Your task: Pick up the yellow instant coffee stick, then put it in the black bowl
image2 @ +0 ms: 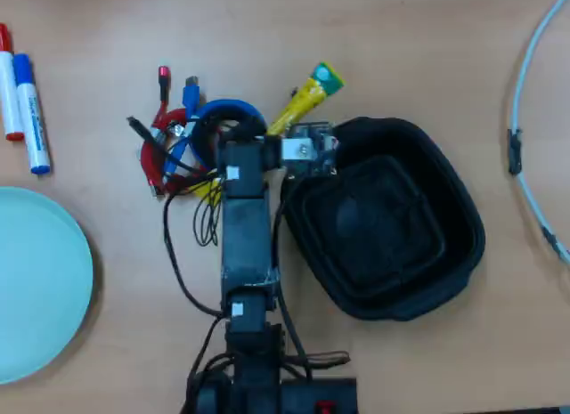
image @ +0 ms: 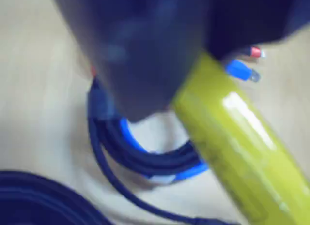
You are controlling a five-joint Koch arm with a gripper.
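The yellow instant coffee stick fills the right of the blurred wrist view and runs from the dark jaws down to the lower right. In the overhead view the stick pokes out up and to the right from under the arm's head, green patch at its far end. My gripper is shut on the stick; in the overhead view the gripper is mostly hidden under the wrist. The black bowl sits just right of the arm, its left rim next to the gripper.
A tangle of red, blue and black cables lies under and left of the gripper, and the blue coil shows in the wrist view. Two markers lie far left above a turquoise plate. A pale hoop curves along the right edge.
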